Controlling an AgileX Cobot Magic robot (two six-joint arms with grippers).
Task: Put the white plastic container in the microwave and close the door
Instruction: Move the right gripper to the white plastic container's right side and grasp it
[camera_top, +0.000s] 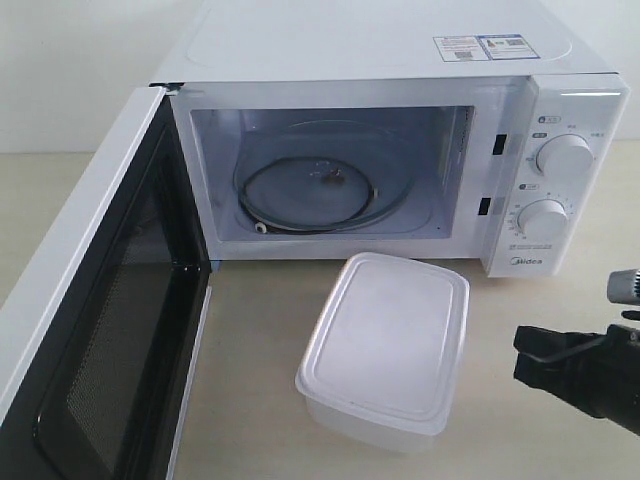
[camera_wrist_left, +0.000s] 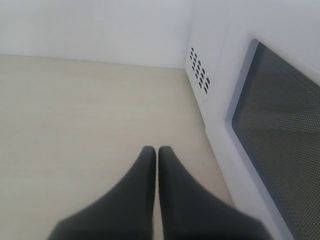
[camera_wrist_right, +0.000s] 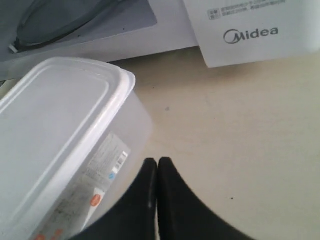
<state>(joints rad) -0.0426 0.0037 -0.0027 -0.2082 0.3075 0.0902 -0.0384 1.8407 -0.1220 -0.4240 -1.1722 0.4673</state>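
The white plastic container (camera_top: 385, 345) stands lidded on the table in front of the microwave (camera_top: 400, 60), whose cavity with its glass turntable (camera_top: 315, 190) is empty. The door (camera_top: 95, 330) is swung wide open to the left. My right gripper (camera_top: 522, 355) is shut and empty, a short way right of the container. In the right wrist view its tips (camera_wrist_right: 157, 162) lie close beside the container (camera_wrist_right: 55, 140), near the labelled side (camera_wrist_right: 95, 182), apart from it. My left gripper (camera_wrist_left: 157, 150) is shut and empty, well above the table beside the door's outer face (camera_wrist_left: 280, 150).
Two round knobs (camera_top: 565, 155) sit on the control panel at the right. The open door blocks the left side of the table. Bare beige tabletop (camera_top: 250, 330) lies between the door and the container. The microwave's side vents (camera_wrist_left: 199, 70) are beyond the left gripper.
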